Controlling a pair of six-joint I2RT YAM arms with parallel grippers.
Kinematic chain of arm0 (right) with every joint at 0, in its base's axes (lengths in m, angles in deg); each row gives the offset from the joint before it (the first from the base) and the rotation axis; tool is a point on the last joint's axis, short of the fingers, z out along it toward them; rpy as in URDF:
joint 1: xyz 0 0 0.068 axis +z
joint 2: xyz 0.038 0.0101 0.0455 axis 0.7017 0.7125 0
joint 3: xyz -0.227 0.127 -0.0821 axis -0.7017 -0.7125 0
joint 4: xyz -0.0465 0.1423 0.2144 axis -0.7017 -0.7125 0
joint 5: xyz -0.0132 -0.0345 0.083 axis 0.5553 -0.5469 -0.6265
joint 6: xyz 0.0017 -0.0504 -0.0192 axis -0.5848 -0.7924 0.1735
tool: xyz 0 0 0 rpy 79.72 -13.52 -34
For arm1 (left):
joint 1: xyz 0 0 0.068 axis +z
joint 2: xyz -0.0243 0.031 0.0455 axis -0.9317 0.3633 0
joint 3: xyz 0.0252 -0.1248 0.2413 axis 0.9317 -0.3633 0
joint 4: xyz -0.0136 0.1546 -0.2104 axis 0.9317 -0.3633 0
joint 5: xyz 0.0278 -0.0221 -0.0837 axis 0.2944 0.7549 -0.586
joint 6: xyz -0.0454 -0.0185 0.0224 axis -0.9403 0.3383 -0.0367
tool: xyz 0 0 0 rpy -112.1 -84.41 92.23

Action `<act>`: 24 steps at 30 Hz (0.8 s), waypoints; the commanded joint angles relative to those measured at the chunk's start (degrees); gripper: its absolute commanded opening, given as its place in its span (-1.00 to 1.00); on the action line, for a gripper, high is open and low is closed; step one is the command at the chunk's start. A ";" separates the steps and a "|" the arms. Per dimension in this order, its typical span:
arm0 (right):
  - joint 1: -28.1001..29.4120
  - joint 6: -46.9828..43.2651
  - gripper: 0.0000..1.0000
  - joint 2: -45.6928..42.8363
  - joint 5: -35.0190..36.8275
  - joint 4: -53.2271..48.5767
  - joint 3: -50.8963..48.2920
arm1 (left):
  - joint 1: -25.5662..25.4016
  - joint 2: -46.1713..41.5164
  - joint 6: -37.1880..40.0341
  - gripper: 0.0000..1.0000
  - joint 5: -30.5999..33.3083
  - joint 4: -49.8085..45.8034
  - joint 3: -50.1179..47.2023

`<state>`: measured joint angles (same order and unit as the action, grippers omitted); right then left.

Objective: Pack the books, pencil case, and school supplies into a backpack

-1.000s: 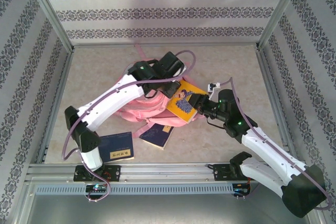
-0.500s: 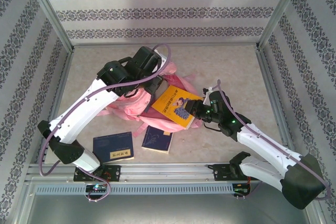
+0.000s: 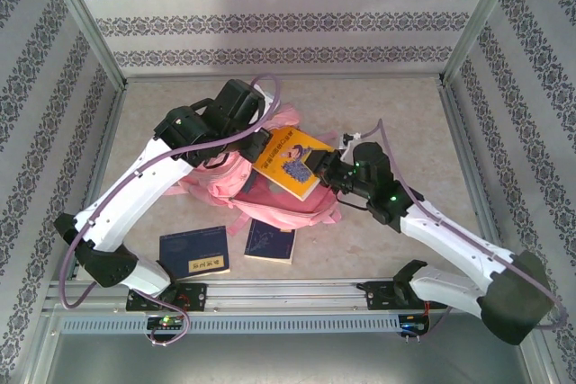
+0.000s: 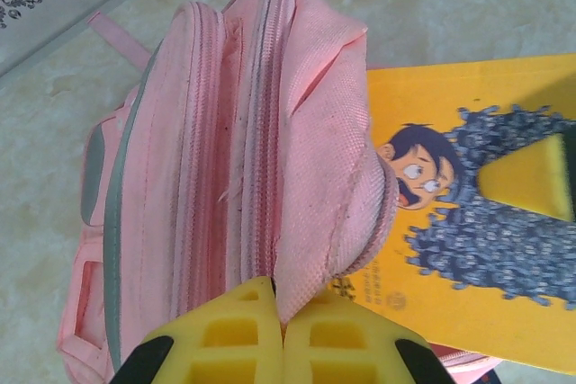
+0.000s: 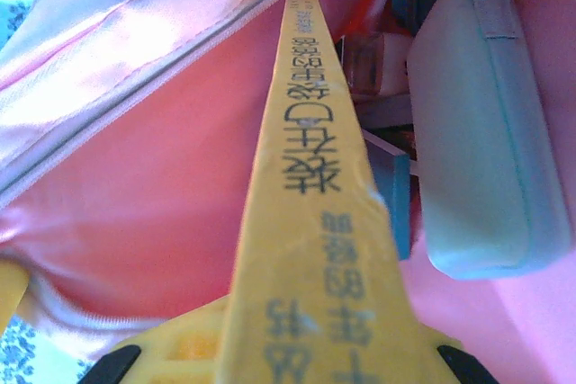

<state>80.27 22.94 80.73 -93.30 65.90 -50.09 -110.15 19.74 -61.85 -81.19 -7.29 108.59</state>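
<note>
Wallpaper (image 3: 270, 15) in grey floral stripes closes three sides of the booth, and the counter (image 3: 396, 105) is a pale beige marbled sheet. The pink backpack (image 3: 290, 206) lies in the middle of it.

On the near side of the backpack two navy books rest flat on the counter. The left one (image 3: 195, 252) bears a yellow label whose print is too small to read; the right one (image 3: 270, 240) touches the backpack's edge.

The left hand (image 3: 259, 138) is pressed together on a fold of fabric at the backpack's top; the left wrist view shows its yellow fingers (image 4: 236, 334) meeting on the pink flap beside the zip.

The right hand (image 3: 326, 168) is clamped on the yellow book (image 3: 286, 161), held over the backpack's far right side. From above and from the left wrist its cover (image 4: 468, 249) shows a dark-haired cartoon boy. The right wrist view shows the spine (image 5: 315, 177) with black Chinese characters, its front end inside the backpack's open mouth, pink lining to the left. That view also reveals the pencil case (image 5: 477, 132), pale green, already inside the backpack.
</note>
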 commanded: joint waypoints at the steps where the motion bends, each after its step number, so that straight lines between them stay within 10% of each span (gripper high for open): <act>1: 1.17 6.79 -1.00 4.66 3.98 10.77 2.98 | 1.44 -3.30 -0.59 -1.00 -1.01 6.18 0.74; 9: 5.29 11.64 -1.00 22.42 4.59 27.02 9.73 | 3.49 -2.44 -1.20 -1.00 -4.20 6.66 1.55; 18: 10.16 1.35 -0.98 35.74 4.39 17.52 22.53 | 4.89 -0.69 -2.77 -1.00 -9.26 7.54 2.84; 24: 9.72 -7.42 -0.09 47.58 1.27 9.07 33.44 | 5.66 1.42 -3.07 -1.00 -10.28 8.64 3.68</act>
<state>90.08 23.68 124.67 -89.59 75.52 -22.40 -105.49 20.73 -64.06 -89.86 -5.19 108.76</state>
